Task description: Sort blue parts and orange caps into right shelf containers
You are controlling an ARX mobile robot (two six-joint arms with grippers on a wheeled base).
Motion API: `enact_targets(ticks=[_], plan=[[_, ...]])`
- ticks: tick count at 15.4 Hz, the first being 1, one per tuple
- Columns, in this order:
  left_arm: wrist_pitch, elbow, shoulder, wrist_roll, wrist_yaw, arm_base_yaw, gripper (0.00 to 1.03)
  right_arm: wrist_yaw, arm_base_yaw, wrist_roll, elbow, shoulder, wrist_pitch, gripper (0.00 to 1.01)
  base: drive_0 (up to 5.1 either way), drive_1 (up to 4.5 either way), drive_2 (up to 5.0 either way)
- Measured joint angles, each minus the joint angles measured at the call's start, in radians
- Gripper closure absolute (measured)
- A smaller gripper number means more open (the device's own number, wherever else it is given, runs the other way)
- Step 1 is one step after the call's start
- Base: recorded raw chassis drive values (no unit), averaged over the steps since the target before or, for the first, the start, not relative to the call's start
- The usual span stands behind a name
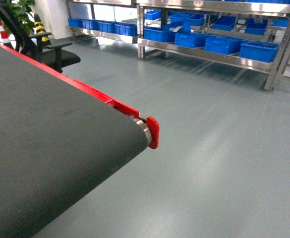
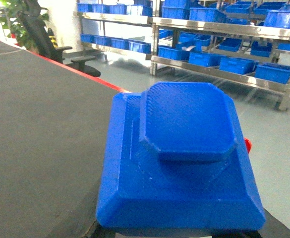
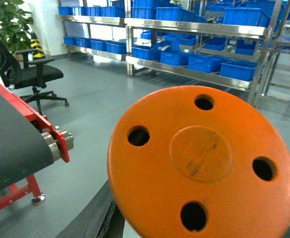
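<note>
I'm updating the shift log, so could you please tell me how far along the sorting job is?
Nothing looks delivered yet. The conveyor belt is bare in the head view, suggesting pickup is done. In hand: a blue part fills the left wrist view and an orange cap with four holes fills the right wrist view, though neither gripper's jaws show. Still left: reaching the steel shelving across the floor and dropping each into its blue crates.

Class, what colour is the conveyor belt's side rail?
Red side rail, clearest in the head view.
</note>
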Motion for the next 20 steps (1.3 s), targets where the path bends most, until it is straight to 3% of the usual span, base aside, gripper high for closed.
enact_targets(ticks=[20], plan=[[0.0, 0.0, 0.0, 0.0, 0.0, 0.0, 0.61, 0.0, 0.0, 0.0, 0.0, 0.0, 0.0, 0.57, -1.6, -1.6, -1.6]])
